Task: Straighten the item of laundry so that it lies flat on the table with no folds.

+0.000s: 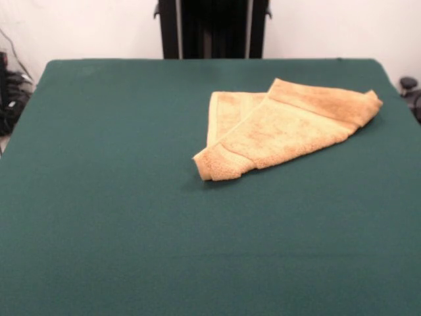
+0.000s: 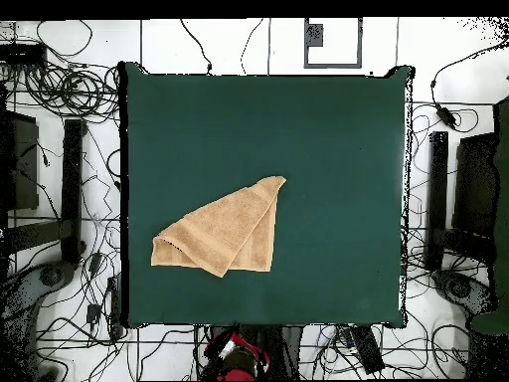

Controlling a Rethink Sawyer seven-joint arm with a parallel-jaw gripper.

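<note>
The tan-orange terry towel [image 1: 283, 128] lies on the dark green table [image 1: 131, 197], right of centre and toward the far side in the front view. It is folded over on itself diagonally, with a band stripe along the folded flap and a narrow corner pointing toward the camera. In the overhead view the towel [image 2: 224, 231] lies left of centre, toward the robot's side of the table [image 2: 328, 149]. The gripper is out of the front view. The robot's red and black gripper [image 2: 237, 358] shows at the bottom edge of the overhead view. No tag is visible.
The black pedestal [image 1: 212, 27] stands behind the table's far edge. Cables, stands and equipment [image 2: 60, 199] lie on the white floor around the table.
</note>
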